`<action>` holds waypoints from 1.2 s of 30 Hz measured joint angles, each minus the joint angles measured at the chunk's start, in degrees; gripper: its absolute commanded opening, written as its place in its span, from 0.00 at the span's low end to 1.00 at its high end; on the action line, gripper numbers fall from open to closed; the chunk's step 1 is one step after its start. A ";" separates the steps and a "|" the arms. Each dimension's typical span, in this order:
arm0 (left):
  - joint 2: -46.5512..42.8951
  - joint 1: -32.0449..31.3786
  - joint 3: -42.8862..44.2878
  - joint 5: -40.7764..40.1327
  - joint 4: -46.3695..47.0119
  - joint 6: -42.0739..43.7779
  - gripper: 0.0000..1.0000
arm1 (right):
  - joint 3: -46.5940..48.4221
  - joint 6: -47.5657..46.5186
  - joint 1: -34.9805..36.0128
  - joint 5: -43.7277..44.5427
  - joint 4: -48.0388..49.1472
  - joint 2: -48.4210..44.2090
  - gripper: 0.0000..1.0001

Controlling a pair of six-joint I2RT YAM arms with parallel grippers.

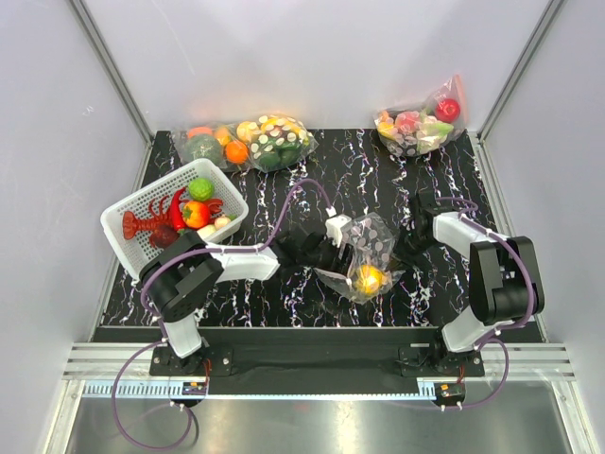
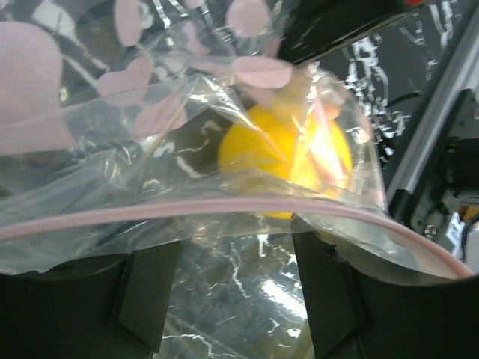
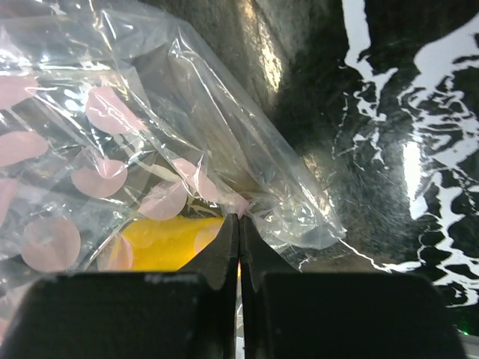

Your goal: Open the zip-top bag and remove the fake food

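The zip-top bag (image 1: 371, 248) is clear with pink dots and lies mid-table between my two grippers. A yellow lemon-like fruit (image 1: 369, 278) sits inside its near end; other food pieces do not show. In the left wrist view the pink zip strip (image 2: 224, 205) runs across just ahead of my left gripper (image 2: 236, 239), whose fingers (image 2: 142, 292) stand wide apart with bag film over their tips and the fruit (image 2: 277, 153) beyond. My left gripper (image 1: 338, 250) is at the bag's left side. My right gripper (image 3: 239, 218) is shut on the bag's edge (image 3: 247, 202), at the bag's right (image 1: 408, 241).
A white basket (image 1: 128, 222) with a red lobster, a tomato and a green fruit stands at the left. A bulging dotted bag of oranges and greens (image 1: 260, 142) lies at the back, another with a red apple (image 1: 421, 125) at the back right.
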 measured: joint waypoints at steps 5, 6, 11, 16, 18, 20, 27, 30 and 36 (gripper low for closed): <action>0.00 -0.63 0.07 1.29 1.07 -0.61 0.66 | 0.00 0.70 0.00 -1.49 1.03 0.66 0.00; 0.00 -0.85 0.09 1.49 1.09 -0.66 0.66 | 0.00 0.81 0.00 -1.64 1.25 0.66 0.00; 0.11 -2.05 0.94 2.12 1.44 -0.83 0.67 | 0.00 1.38 0.00 -2.34 1.62 0.66 0.00; 0.74 -2.40 2.25 2.14 2.03 -0.83 0.69 | -0.15 1.86 0.00 -3.17 2.32 0.66 0.00; 1.31 -2.40 2.51 2.12 2.14 -0.83 0.70 | -0.17 1.97 0.00 -3.34 2.58 0.66 0.00; 2.14 -2.40 3.10 2.12 2.16 -0.79 0.70 | -0.20 2.10 0.00 -3.58 2.82 0.66 0.00; 5.81 -2.71 5.88 2.29 1.57 -0.04 0.76 | -0.20 2.38 -0.02 -4.66 3.39 1.18 0.00; 6.36 -3.15 6.67 2.34 1.25 0.44 0.77 | -0.20 2.67 -0.02 -5.11 3.78 1.70 0.00; 7.48 -3.43 8.61 2.62 -0.22 1.25 0.80 | -0.20 2.99 -0.02 -6.03 4.33 2.51 0.00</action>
